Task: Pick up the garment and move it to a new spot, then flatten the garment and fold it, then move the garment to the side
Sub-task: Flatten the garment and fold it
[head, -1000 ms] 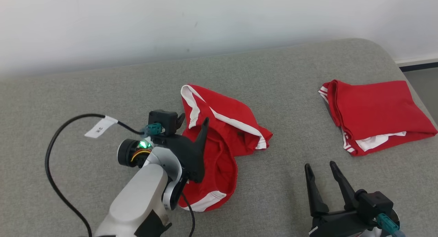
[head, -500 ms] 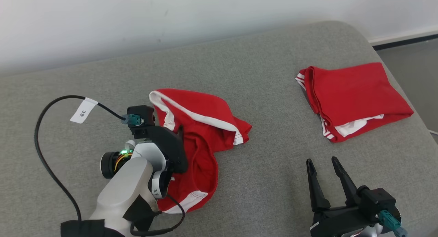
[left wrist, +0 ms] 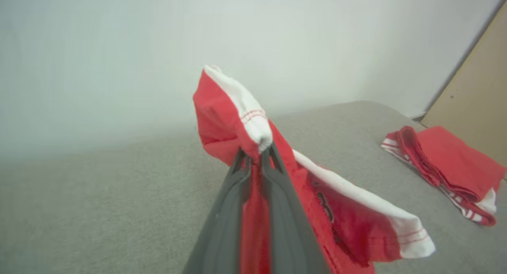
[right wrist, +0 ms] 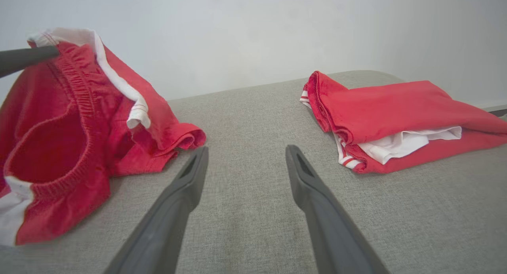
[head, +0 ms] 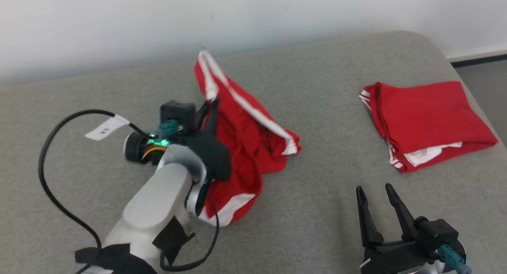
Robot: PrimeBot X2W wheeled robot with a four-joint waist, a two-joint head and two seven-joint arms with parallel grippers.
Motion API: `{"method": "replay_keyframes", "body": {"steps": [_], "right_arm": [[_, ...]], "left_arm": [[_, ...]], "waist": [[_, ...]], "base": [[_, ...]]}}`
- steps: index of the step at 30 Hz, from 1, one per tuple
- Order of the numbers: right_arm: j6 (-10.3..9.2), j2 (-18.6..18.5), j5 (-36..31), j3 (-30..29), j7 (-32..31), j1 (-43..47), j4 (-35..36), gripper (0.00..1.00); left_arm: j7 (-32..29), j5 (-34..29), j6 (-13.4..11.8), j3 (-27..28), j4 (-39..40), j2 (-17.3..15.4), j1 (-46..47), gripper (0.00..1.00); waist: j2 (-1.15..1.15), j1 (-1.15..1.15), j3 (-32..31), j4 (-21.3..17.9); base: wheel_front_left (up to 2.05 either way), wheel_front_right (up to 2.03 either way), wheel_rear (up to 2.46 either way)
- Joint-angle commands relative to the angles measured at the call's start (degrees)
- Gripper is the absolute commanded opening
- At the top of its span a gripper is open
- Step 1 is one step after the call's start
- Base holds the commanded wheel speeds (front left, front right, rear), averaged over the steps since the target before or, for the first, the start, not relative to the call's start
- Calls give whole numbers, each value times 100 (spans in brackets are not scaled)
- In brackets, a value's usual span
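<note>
Looking down from the head camera, I have a broad grey woven cushion (head: 328, 218) with a rounded far-right corner, running back to a plain white wall (head: 277, 12). Past that corner a dark skirting strip (head: 481, 59) lines the foot of the wall, above a patch of grey floor (head: 491, 84). My left wrist view catches a tan panel (left wrist: 475, 96) slanting in at its right edge.

The garment (head: 245, 147), red with white trim, sits left of the cushion's middle. My left gripper (left wrist: 256, 151) has its fingers pinched together on a white-banded edge and holds that edge up off the fabric. The rest of the cloth trails down onto the cushion in a loose heap. A black cable (head: 51, 187) with a white tag loops over the grey surface beside that arm.

My right gripper (head: 374, 187) hangs low at the near right, fingers spread wide with nothing between them, over bare cushion. Well apart from it, toward the far right, a folded red piece (head: 427, 119) lies flat with white showing at its open end.
</note>
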State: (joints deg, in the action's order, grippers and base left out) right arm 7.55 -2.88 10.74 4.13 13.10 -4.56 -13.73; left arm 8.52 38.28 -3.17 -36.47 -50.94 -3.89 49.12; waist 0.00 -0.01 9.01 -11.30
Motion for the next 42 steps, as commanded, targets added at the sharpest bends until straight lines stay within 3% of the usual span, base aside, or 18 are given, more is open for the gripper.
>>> {"method": "replay_keyframes", "body": {"steps": [1,5,11,16,20,26,30,34,35,36,42], "right_arm": [[-15,-1,-46,-35,-11,68,4,100],[-15,0,-91,-29,-71,140,48,100],[-15,-2,-10,150,-127,167,50,100],[-15,-1,53,139,-102,251,30,100],[-15,0,21,47,-79,266,89,100],[-15,-1,55,77,-63,183,101,100],[-15,-1,27,72,-66,133,104,100],[-15,-1,-12,63,-80,119,112,100],[-15,-1,-23,60,-87,125,115,100],[-15,-1,-36,52,-96,122,120,100],[-15,-2,-248,-69,-191,23,309,100]], "left_arm": [[180,-125,32,-71,184,-13,68,0],[483,-380,153,-260,1002,-49,189,0],[276,-612,348,-772,2055,54,432,0],[-285,754,554,-864,3267,98,-145,0],[-842,1753,323,-881,3779,82,-716,0],[-1537,2383,71,-783,3532,-524,-1488,0],[-1663,2170,-205,-806,2894,-1076,-1708,0],[-1586,1987,-399,-773,2343,-1356,-1727,0],[-1608,1958,-426,-787,2237,-1393,-1704,10],[-1598,1915,-410,-815,2162,-1413,-1660,100],[-1550,1960,-444,-735,1890,-1474,-1518,100]], "waist": [[0,1,-169,242],[0,1,-311,494],[0,1,-521,582],[0,1,-600,476],[0,1,-534,549],[0,1,-403,726],[0,1,-350,822],[0,1,-322,868],[0,1,-316,875],[0,1,-308,883],[0,1,-300,915]], "base": [[0,0,0],[0,0,0],[0,0,0],[0,0,0],[0,0,0],[0,0,0],[0,0,0],[0,0,0],[0,0,0],[0,0,0],[0,0,0]]}}
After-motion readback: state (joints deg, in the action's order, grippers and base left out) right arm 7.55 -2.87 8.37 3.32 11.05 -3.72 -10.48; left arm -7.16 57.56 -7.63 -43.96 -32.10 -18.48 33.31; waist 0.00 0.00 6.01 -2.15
